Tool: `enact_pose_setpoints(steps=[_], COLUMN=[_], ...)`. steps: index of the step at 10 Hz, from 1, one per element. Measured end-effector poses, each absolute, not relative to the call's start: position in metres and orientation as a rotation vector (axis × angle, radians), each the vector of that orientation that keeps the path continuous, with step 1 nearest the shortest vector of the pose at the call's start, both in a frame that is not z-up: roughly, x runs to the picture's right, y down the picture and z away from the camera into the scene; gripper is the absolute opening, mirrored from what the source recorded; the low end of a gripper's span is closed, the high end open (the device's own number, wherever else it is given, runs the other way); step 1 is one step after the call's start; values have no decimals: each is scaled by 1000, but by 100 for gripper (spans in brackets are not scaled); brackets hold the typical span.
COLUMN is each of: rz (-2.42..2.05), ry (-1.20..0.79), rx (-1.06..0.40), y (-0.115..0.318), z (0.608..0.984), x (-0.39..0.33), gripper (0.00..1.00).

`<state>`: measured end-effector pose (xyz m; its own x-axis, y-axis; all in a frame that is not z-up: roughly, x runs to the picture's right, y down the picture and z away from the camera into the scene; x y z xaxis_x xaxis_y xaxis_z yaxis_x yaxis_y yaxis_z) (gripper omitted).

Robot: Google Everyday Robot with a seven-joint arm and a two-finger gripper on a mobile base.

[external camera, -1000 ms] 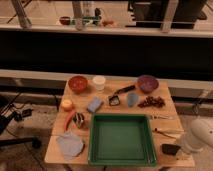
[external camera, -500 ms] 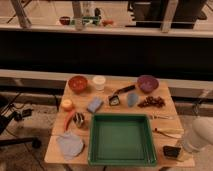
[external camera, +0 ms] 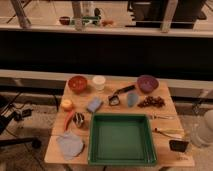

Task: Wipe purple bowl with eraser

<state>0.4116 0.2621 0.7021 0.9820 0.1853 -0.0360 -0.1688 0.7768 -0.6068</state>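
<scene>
The purple bowl (external camera: 147,83) stands upright at the table's back right corner, with nothing in it that I can see. The eraser (external camera: 178,146), a small flat black block, is at the front right corner of the table. My white arm (external camera: 204,129) comes in from the right edge. Its gripper (external camera: 185,145) is raised above the table with the eraser and shut on it. The bowl is well behind the gripper, past the grapes.
A green tray (external camera: 120,118) fills the front middle. Behind it are a red-orange bowl (external camera: 77,83), white cup (external camera: 99,82), blue sponge (external camera: 94,104), black-handled brush (external camera: 121,93) and grapes (external camera: 151,102). A grey cloth (external camera: 70,145) lies front left. Utensils (external camera: 169,132) lie right of the tray.
The gripper has closed on the eraser, and the black block now sits slightly up and to the right of where it was. Everything else on the table is unmoved.
</scene>
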Motion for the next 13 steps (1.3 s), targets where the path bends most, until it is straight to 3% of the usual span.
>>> enact_pose_setpoints(steps=[6,13], rz=[139,140], ry=[43,59], rx=[-623,-628], y=[187,189], z=[768,768], x=[403,409], gripper=[14,14])
